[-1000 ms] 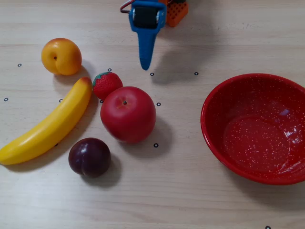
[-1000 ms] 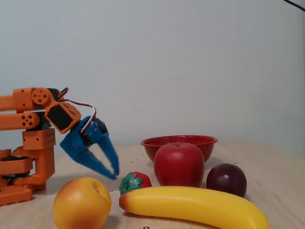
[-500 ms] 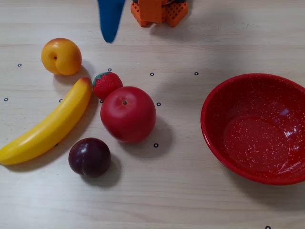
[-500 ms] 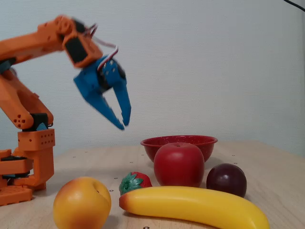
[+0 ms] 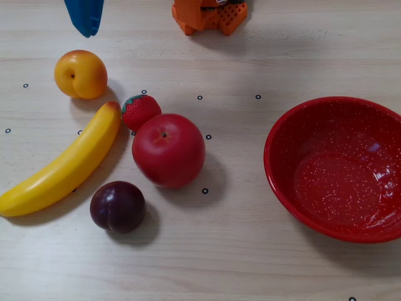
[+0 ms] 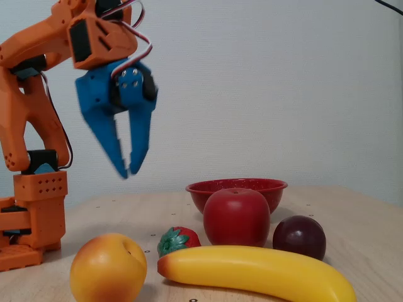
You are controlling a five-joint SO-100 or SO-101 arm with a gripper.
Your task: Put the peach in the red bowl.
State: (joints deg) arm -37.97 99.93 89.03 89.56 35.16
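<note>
The peach (image 5: pixel 80 74) lies at the upper left of the table in the overhead view and nearest the camera in the fixed view (image 6: pixel 108 269). The red bowl (image 5: pixel 276 135) stands empty at the right, behind the apple in the fixed view (image 6: pixel 236 186). My blue gripper (image 6: pixel 128 173) hangs high above the table, pointing down, its fingers nearly together and nothing between them. In the overhead view only the gripper (image 5: pixel 86 30) tip shows at the top edge, just beyond the peach.
A large red apple (image 5: pixel 168 150), a strawberry (image 5: pixel 140 110), a banana (image 5: pixel 62 166) and a dark plum (image 5: pixel 118 207) lie close to the peach. The orange arm base (image 5: pixel 210 14) sits at the top edge. Bare table separates the apple and the bowl.
The gripper has risen from near the table to well above it. In the overhead view it has swung left, from above the strawberry to above the peach. The fruit and bowl have not moved.
</note>
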